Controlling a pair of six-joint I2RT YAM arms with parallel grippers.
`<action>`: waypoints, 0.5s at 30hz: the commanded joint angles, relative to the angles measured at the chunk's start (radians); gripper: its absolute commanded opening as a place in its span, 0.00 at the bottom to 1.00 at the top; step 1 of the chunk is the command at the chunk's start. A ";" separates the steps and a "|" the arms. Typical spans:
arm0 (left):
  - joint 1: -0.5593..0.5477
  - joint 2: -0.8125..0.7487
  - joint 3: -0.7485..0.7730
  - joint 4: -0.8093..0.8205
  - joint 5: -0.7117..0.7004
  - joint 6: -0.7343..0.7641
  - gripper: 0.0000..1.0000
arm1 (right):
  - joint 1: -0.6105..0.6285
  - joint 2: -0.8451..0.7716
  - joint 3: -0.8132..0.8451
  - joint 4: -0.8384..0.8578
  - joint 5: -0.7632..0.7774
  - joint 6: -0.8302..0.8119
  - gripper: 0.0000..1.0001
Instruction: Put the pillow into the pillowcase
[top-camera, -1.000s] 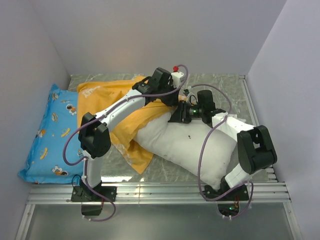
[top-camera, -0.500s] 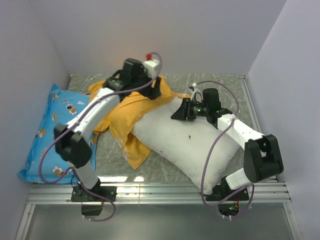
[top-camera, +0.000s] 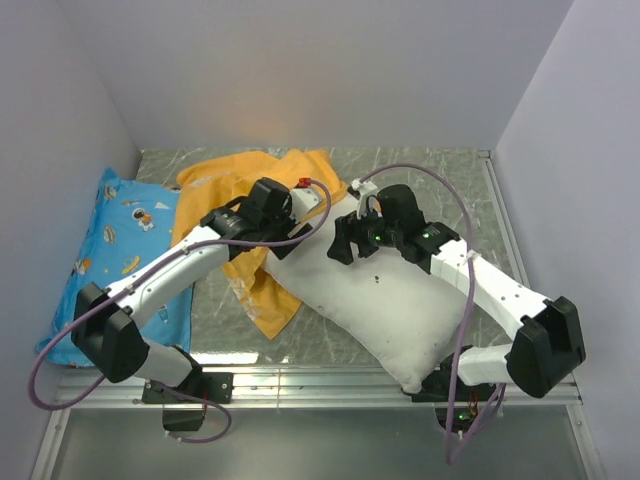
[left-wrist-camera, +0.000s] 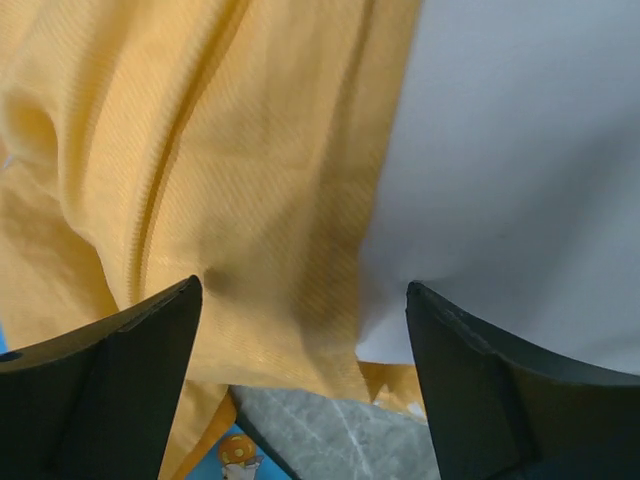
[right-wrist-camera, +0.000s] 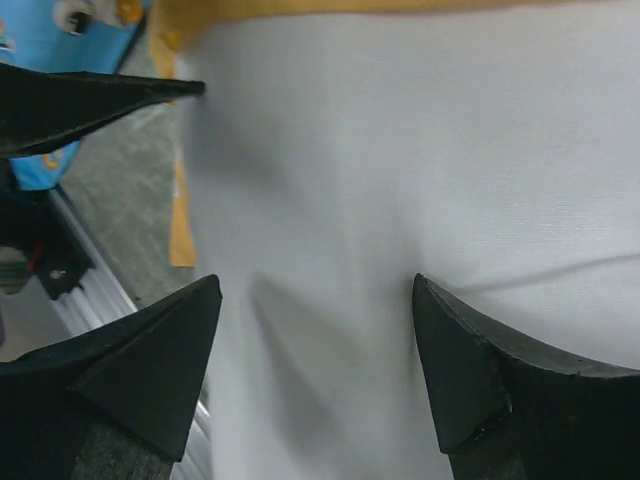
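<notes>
Both the left gripper (left-wrist-camera: 303, 290) and right gripper (right-wrist-camera: 316, 283) are hanging spread and empty after letting go, leaving the pillow (top-camera: 400, 300) mostly outside the pillowcase (top-camera: 235, 180).

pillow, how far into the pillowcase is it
Barely started. The pillowcase lies bunched at the far end of the pillow, at most covering that edge; nearly all the pillow is bare. Nothing is in hand: the left pincer hangs open over the seam, the right pincer open over the pillow. Left: grip the pillowcase and pull it over the whole pillow.
</notes>
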 joint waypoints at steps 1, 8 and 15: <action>-0.007 0.028 -0.018 0.093 -0.202 0.040 0.88 | -0.001 0.059 0.025 -0.077 0.121 -0.032 0.83; -0.004 0.062 0.031 0.080 -0.211 0.054 0.34 | -0.010 0.153 -0.022 0.001 0.073 -0.014 0.66; -0.143 0.084 0.097 -0.056 0.153 -0.066 0.00 | -0.016 0.222 0.030 0.051 0.024 0.044 0.53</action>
